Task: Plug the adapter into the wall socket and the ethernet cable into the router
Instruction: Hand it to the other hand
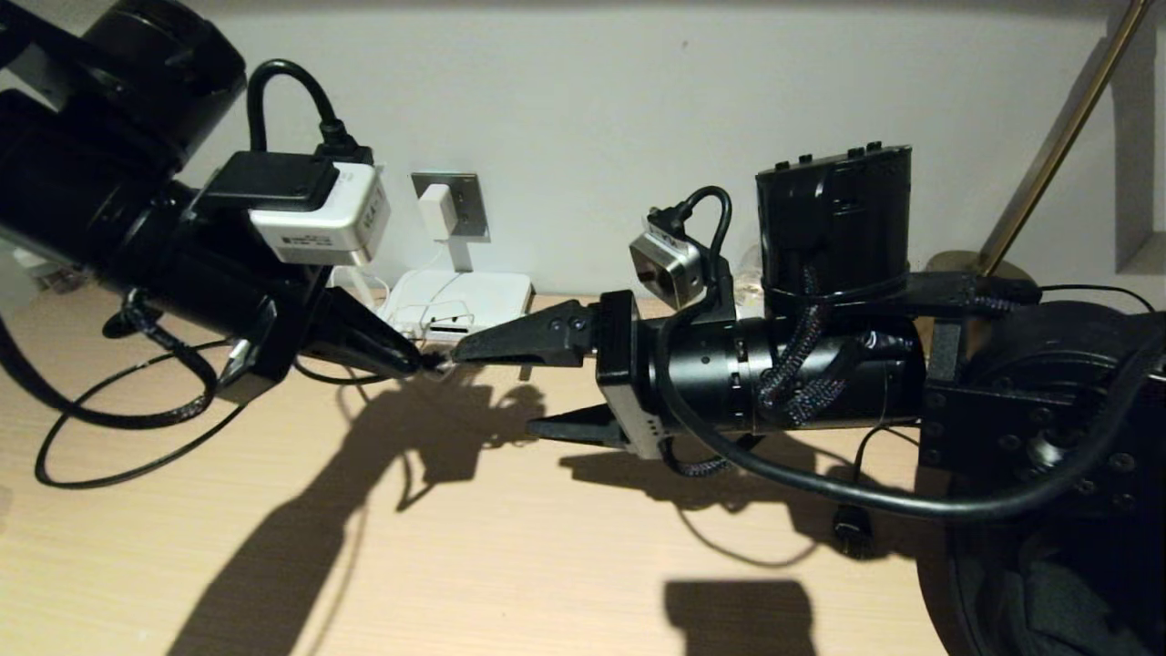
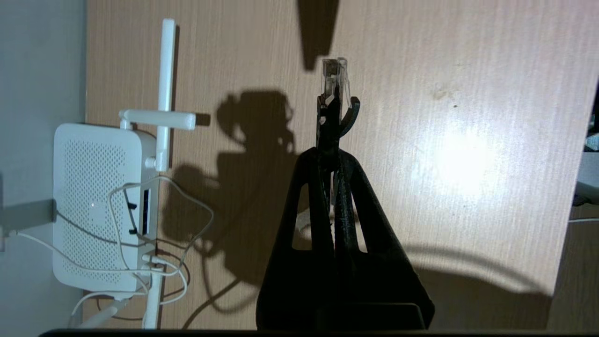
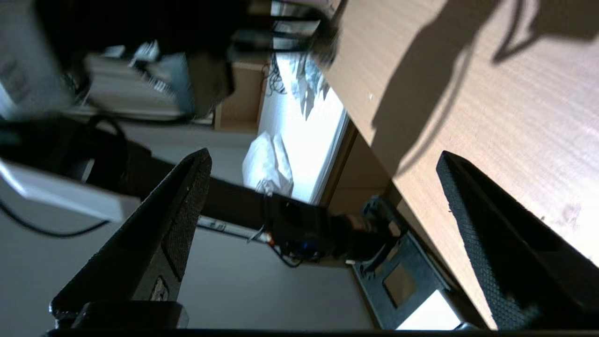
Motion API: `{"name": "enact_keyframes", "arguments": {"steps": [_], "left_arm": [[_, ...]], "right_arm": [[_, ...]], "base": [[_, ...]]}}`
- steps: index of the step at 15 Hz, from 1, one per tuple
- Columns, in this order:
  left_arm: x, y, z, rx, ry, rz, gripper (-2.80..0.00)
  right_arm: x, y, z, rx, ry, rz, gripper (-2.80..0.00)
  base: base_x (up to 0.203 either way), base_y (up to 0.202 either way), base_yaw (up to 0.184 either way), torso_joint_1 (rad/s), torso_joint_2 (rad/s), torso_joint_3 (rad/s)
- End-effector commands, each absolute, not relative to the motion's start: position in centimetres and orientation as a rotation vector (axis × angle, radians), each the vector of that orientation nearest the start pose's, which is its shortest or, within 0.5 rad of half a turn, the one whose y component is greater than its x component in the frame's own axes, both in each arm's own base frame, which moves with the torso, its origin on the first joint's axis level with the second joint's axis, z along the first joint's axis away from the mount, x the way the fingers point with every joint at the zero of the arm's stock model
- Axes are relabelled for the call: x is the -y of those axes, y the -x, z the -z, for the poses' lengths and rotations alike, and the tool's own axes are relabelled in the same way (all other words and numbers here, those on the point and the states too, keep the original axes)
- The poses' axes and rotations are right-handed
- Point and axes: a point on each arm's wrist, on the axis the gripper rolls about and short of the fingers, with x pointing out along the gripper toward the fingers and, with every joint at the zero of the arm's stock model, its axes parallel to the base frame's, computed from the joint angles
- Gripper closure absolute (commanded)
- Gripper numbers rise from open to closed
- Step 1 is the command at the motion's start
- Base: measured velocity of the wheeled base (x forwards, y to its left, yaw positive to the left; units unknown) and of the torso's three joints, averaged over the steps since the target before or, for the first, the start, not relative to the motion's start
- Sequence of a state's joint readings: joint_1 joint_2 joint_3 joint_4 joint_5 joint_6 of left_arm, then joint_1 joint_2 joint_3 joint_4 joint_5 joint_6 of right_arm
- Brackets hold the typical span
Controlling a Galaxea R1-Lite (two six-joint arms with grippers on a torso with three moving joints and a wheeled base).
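I note adapter [image 1: 436,211] seated in wall socket [image 1: 465,206]. Left gripper [image 1: 414,362] fingers clamp ethernet cable [image 2: 334,79]; router [image 1: 460,305] at 12 o'clock, port unfilled. Right gripper [image 1: 510,387] fingers released.

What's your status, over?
Left gripper shut on ethernet cable, short of router. Right gripper open, empty. Adapter in wall socket.

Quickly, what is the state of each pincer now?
Left pincer: closed, holding the ethernet cable just behind its clear plug.
Right pincer: open, holding nothing.
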State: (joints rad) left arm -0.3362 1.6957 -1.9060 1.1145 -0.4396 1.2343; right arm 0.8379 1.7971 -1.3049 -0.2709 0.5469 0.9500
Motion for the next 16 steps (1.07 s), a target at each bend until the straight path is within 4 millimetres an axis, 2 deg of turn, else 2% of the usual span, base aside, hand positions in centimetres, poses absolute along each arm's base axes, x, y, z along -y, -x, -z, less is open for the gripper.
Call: {"name": "enact_keyframes", "arguments": {"steps": [1,8,16], "left_arm": [[9.5,-22.7,-33.4,-0.325,-1.049,1.199,0.00],[10.7,-21.9,-33.3,-0.302,-1.065,1.253,0.00],[11.8,-21.9,-32.8,-0.301,-1.074,1.297,0.00]], "right_arm": [[-27.7,-23.3,-25.1,-0.872,-0.755,-1.143,-2.80],[-28.8,-22.9,-25.9,-0.849,-0.745,-1.182,-2.80],[-29.7,-23.4,-25.3,-0.847,-0.742,-1.166,-2.80]], "base": [[0.000,0.000,0.000,0.000,0.00,0.000],[0.000,0.000,0.000,0.000,0.00,0.000],[0.000,0.000,0.000,0.000,0.00,0.000]]}}
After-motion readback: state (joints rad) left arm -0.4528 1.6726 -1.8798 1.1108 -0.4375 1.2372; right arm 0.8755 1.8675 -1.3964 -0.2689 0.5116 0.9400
